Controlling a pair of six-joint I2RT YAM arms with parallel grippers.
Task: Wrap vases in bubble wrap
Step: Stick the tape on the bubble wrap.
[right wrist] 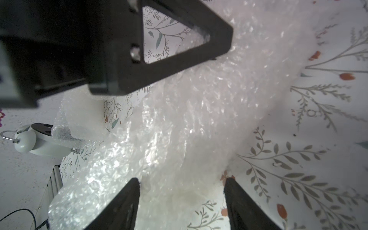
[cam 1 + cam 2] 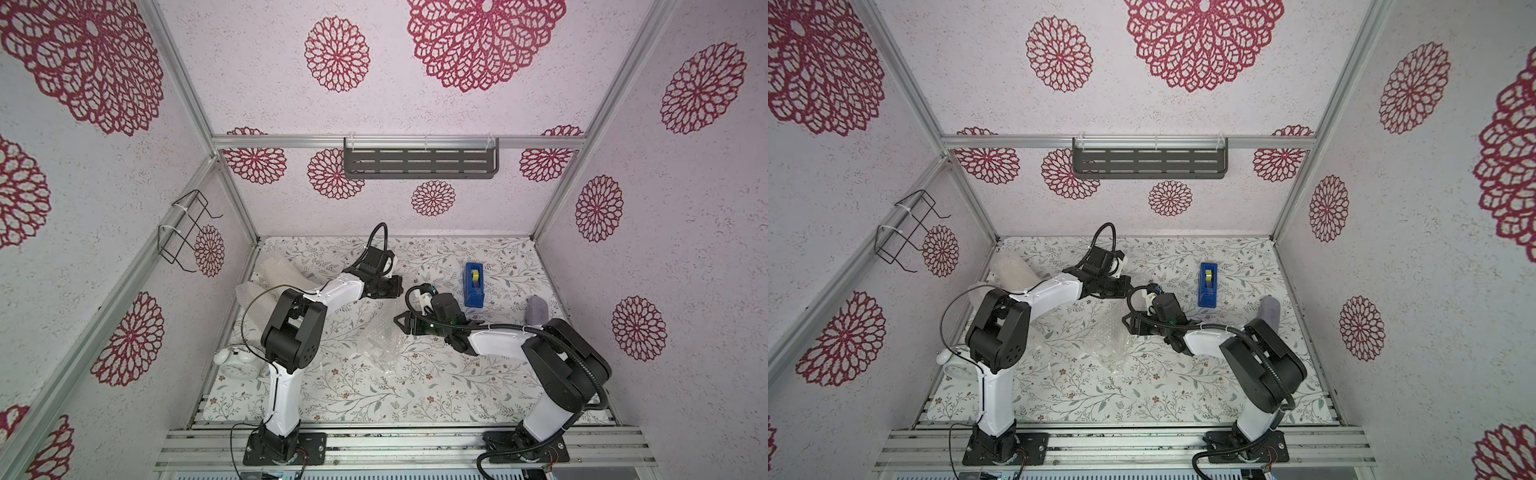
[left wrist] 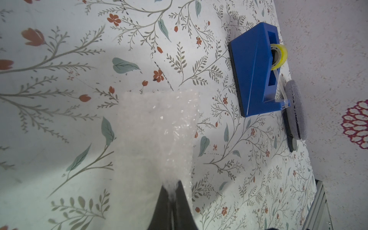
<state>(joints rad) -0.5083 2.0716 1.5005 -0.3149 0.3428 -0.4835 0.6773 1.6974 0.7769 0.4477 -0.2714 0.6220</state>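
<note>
Bubble wrap [image 2: 382, 347] sits in a crinkled heap near the middle of the flowered surface [image 2: 457, 374], and one end of it rises toward the left gripper [image 3: 172, 187]. In the left wrist view the left fingers [image 3: 182, 207] are pressed together on a pinch of the sheet, which hangs away from them. The right gripper [image 1: 181, 181] reaches in low from the right side. Its fingers [image 1: 123, 203] stand apart with the wrap [image 1: 199, 119] bulging between them, not yet clamped. Whether a vase lies inside the heap I cannot tell.

Two pale wrapped rolls [image 2: 270, 270] lie at the far left edge of the surface, partly behind the left arm; their contents are hidden. A blue tape dispenser [image 2: 475, 284] stands toward the far right, well apart from the heap, with a grey pad [image 3: 294, 111] just beside it. A white alarm clock [image 2: 237, 361] sits at the left edge, beside the left arm.
</note>
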